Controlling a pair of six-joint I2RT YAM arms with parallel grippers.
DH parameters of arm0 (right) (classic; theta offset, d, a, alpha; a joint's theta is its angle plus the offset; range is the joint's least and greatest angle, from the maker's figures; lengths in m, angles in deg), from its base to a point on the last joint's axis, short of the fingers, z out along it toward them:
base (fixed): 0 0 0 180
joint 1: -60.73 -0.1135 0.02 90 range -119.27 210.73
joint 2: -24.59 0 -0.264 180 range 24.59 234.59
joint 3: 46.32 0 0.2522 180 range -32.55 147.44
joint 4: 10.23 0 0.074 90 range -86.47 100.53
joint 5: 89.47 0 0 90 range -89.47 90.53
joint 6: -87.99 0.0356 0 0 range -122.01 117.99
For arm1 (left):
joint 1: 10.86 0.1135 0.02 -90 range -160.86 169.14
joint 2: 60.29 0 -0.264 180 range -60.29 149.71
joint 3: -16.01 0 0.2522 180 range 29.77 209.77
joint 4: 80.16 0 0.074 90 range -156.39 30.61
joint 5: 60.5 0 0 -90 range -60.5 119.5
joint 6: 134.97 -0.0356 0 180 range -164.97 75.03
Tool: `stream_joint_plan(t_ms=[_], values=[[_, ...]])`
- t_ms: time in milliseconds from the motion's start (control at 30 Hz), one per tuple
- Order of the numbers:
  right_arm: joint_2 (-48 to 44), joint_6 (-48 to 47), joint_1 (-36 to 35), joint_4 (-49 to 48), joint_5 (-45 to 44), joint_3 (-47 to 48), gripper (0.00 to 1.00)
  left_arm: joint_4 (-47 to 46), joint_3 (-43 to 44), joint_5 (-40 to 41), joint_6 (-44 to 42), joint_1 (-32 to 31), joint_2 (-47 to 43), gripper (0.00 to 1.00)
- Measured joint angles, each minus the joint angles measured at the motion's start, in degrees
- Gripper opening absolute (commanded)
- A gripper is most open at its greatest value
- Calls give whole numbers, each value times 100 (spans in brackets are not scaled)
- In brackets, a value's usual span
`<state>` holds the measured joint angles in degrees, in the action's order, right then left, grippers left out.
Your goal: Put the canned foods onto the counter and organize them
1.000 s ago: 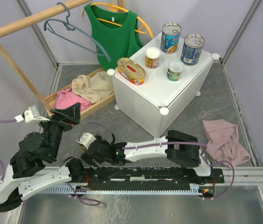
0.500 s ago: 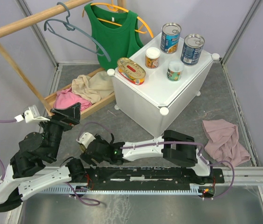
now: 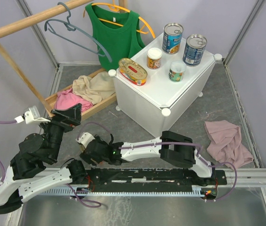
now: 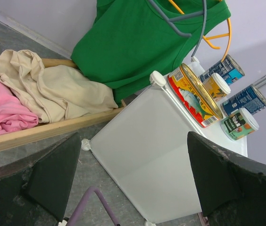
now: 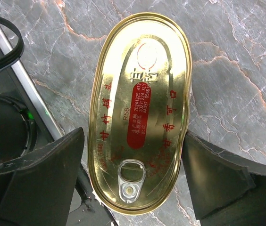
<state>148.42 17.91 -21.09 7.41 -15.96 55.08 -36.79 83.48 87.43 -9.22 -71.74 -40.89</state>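
Observation:
On the white counter (image 3: 170, 94) stand two tall blue-labelled cans (image 3: 172, 38) (image 3: 195, 49), two small white-lidded cans (image 3: 154, 58) (image 3: 177, 71) and one flat oval gold tin (image 3: 133, 71). A second oval gold tin (image 5: 140, 113) lies flat on the grey floor, pull-tab up. My right gripper (image 5: 133, 136) is open and straddles this tin, one finger close against each long side. From above, the right gripper (image 3: 91, 151) hides the tin. My left gripper (image 4: 134, 139) is open and empty, raised left of the counter (image 4: 142, 155) and facing it.
A wooden tray (image 3: 97, 106) with beige and pink clothes lies left of the counter. Behind it a green top (image 3: 114, 33) hangs from a wooden rail. A pink cloth (image 3: 227, 141) lies on the floor at right. The arms' metal base rail (image 3: 147, 176) runs along the near edge.
My right arm has slid a little to the left and its fingers have drawn slightly closer around the floor tin. The left arm and the cans on the counter have not moved.

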Motion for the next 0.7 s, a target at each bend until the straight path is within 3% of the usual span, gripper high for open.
stream_joint_plan(t_ms=[333, 700], values=[[151, 179, 101, -11, 122, 22, 80, -4, -33, 0, 0, 0, -2, 99], [170, 232, 111, -35, 136, 31, 29, -9, -42, -2, 0, 0, -2, 99]])
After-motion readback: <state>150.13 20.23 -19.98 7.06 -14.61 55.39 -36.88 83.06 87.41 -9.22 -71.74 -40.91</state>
